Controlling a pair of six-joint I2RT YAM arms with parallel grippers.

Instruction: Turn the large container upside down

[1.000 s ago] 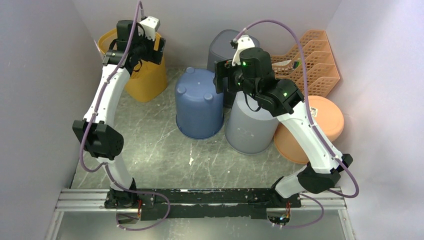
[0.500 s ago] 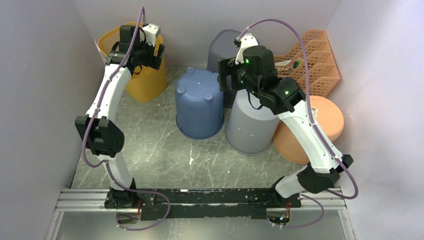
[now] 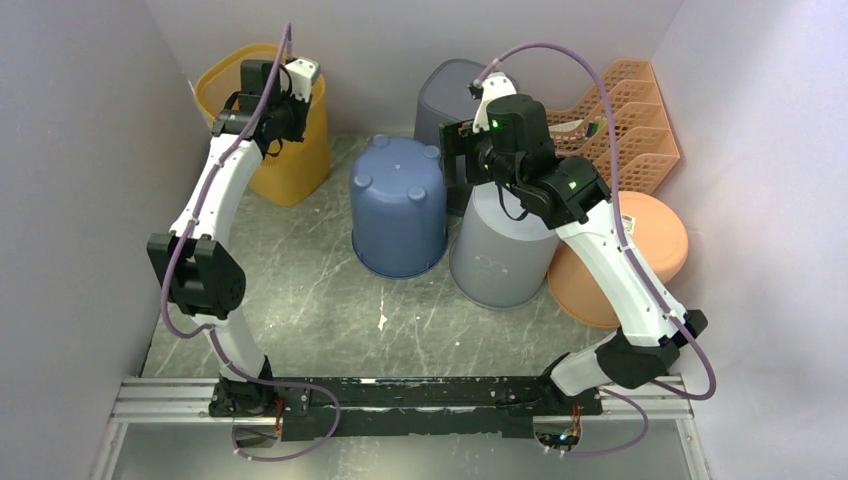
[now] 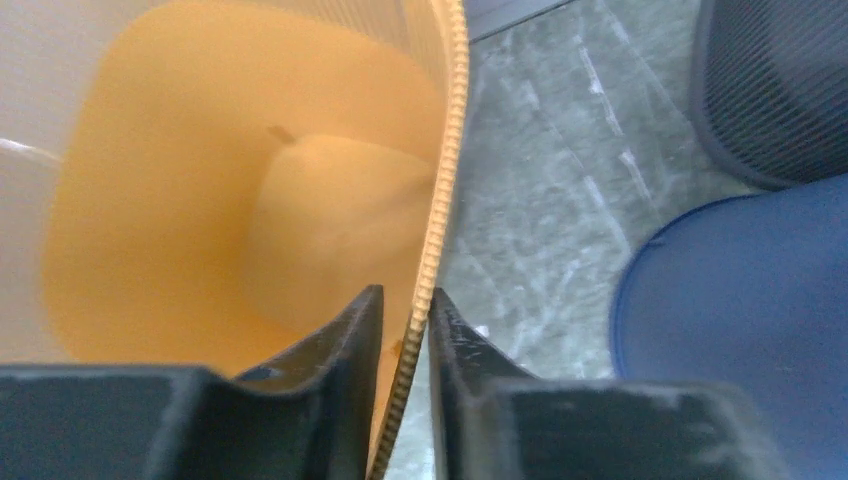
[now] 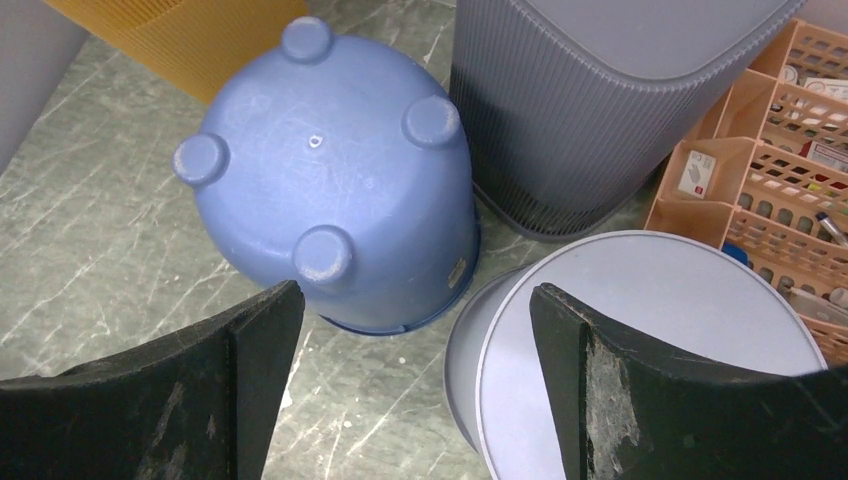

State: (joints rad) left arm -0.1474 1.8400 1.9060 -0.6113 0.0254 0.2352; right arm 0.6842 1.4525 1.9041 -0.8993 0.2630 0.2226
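Yellow ribbed container [image 3: 300,160] stands upright in the far left corner of the desk [image 3: 300,300], mouth up. The left gripper [image 4: 405,295] has closed down to a narrow slot over its rim, one finger inside the wall and one outside, and the rim runs slantwise through the slot against both. The left wrist view looks down onto the container's plain yellow floor.

The right gripper [image 5: 415,295] is spread wide with nothing in it, hanging over the middle of the desk above two upturned vessels. One is a blue bucket [image 5: 330,180], bottom up, with four round feet and a small sticker near its rim that is too small to read. The other, just right of it, is a light grey round bin [image 5: 650,340]. Behind them, at the far edge, stands a dark grey ribbed bin [image 5: 580,110].

In the far right corner a peach mesh file tray [image 3: 640,120] holds small cards and a pen; their print is illegible. At the right edge an orange tub [image 3: 650,235] carries a white label, unreadable.
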